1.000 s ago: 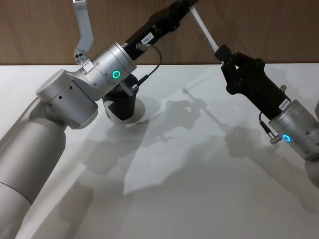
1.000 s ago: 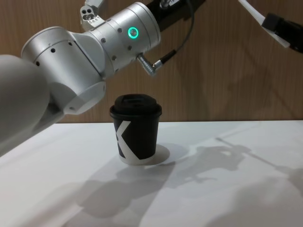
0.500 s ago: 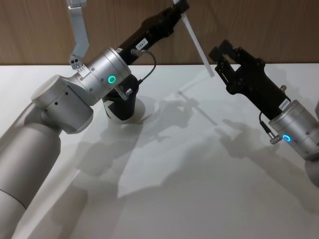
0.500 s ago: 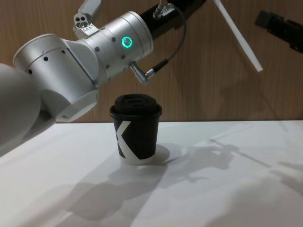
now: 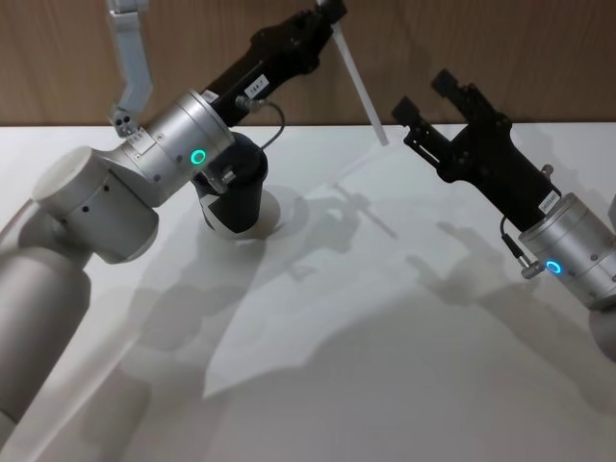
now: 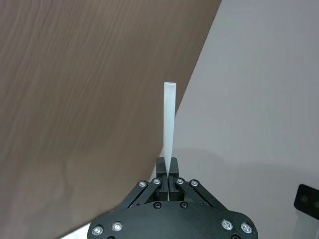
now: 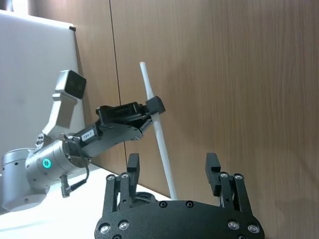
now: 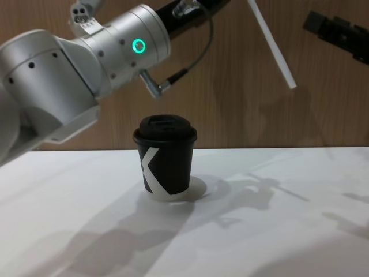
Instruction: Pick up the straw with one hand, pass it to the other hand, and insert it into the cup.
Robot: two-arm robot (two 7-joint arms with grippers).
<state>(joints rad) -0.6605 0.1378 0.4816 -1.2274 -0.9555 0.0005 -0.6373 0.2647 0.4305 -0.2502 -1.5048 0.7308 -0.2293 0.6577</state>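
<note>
While the left gripper (image 5: pixel 331 13) is clenching the upper end of the straw (image 5: pixel 361 89), the right gripper (image 5: pixel 423 96) is hanging released near it.

The straw is slanting down from the left gripper, high above the table (image 5: pixel 385 337) and in front of the wooden wall (image 5: pixel 500 48). Its free lower end is pointing toward the right gripper without touching it. The right gripper's fingers are standing wide apart, gripping nothing. The cup (image 8: pixel 166 156) is standing upright on the table with its lid (image 8: pixel 165 128) on, under the left arm (image 8: pixel 86 63), well below the straw.
</note>
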